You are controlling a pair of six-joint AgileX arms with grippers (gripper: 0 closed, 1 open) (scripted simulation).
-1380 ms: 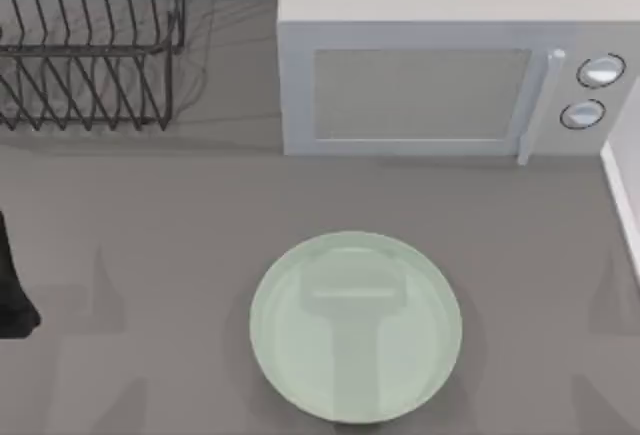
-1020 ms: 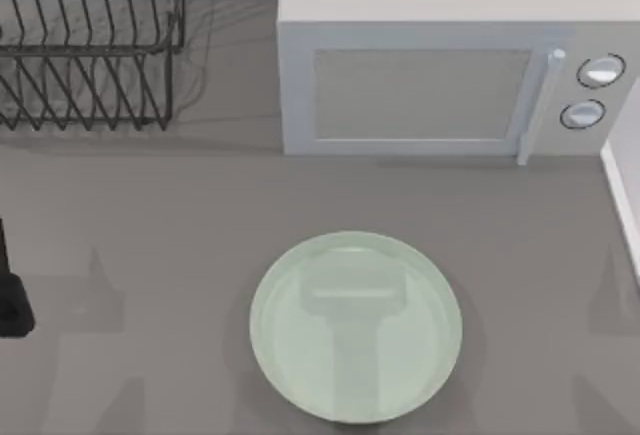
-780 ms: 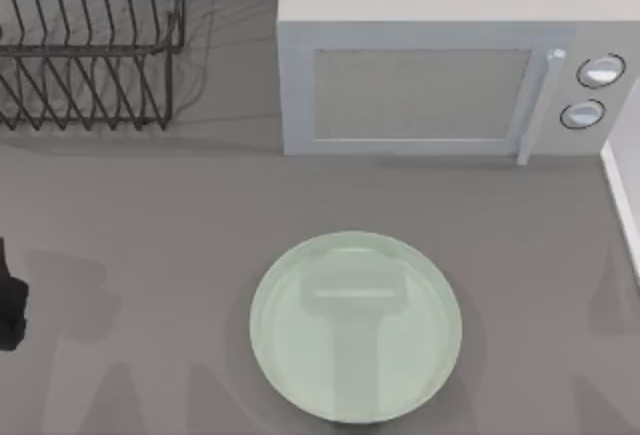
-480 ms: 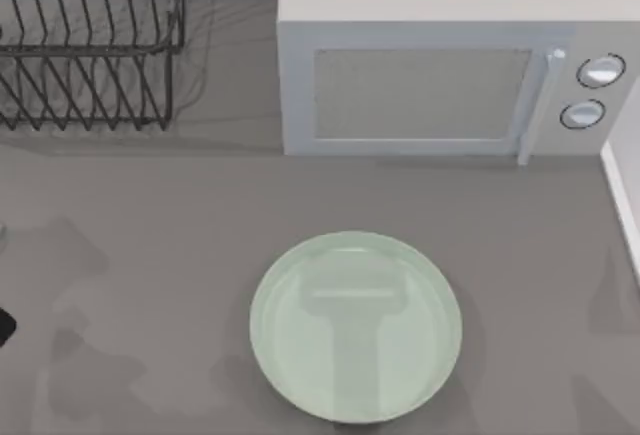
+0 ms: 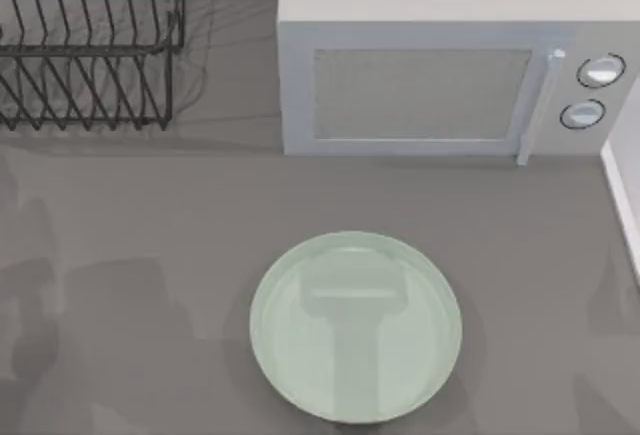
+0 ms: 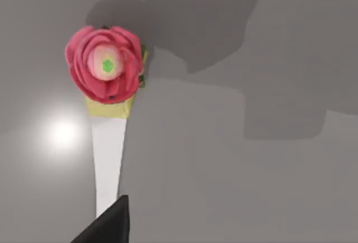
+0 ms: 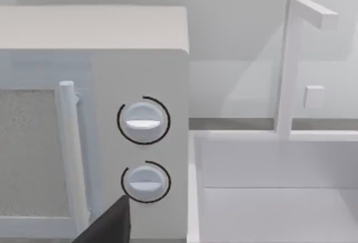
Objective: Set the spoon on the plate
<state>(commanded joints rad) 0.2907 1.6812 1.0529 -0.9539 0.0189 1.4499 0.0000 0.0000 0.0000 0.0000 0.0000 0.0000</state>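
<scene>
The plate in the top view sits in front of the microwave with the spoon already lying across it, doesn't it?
Not quite. The plate does sit in front of the microwave, but the top view shows nothing lying on it. The spoon is elsewhere: the left wrist view shows its white handle and pink flower ornament over bare grey table.

worktop [image 5: 150, 215]: plain grey, soft shadows at left | microwave [image 5: 440, 65]: white, far side, door handle and two round dials [image 7: 144, 121] at its right | rack [image 5: 90, 45]: black wire, far left corner | sink [image 7: 268, 198]: white, with faucet [image 7: 291, 64], right of microwave
</scene>
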